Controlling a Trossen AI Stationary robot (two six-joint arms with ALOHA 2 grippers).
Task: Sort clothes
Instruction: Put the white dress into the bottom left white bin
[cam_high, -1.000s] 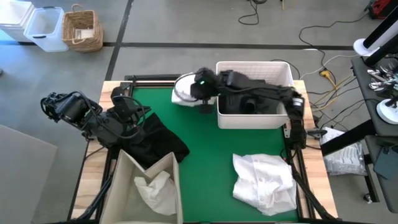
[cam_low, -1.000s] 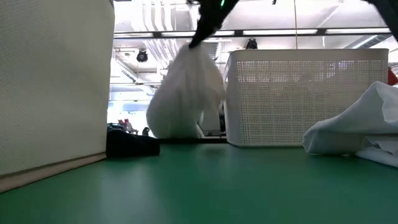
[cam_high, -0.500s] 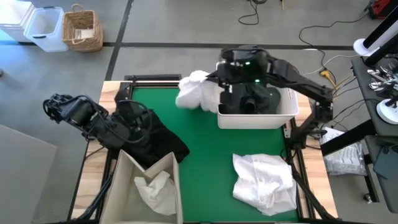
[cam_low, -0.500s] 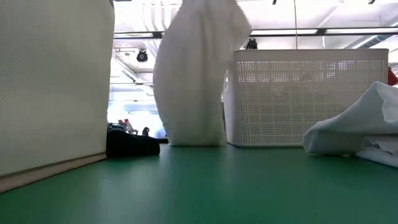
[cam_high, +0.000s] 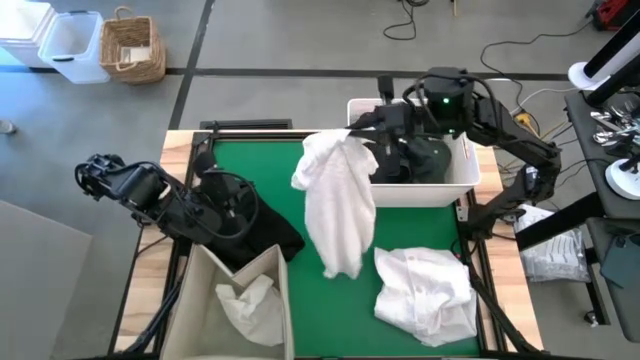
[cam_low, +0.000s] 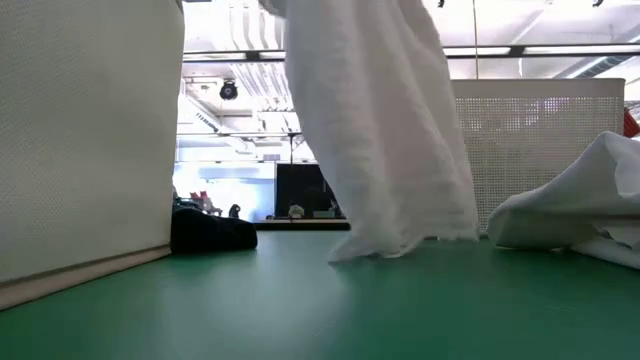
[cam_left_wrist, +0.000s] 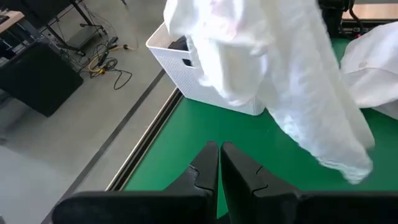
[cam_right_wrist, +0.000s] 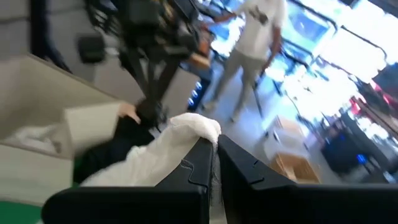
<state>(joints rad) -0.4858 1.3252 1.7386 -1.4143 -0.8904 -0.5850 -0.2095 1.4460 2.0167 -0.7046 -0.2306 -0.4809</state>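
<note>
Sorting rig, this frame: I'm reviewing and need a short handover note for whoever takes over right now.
Right end effector: shut on the white garment, held up beside the white basket; its hem brushes the green mat.
Left end effector: shut, empty, waiting over the mat's left side by the black garment.
Elsewhere: dark clothes in the basket, a white piece in the beige bin, a white pile on the mat's right.
Done: some whites and darks look binned.
Left: likely the held garment, white pile and black garment.
</note>
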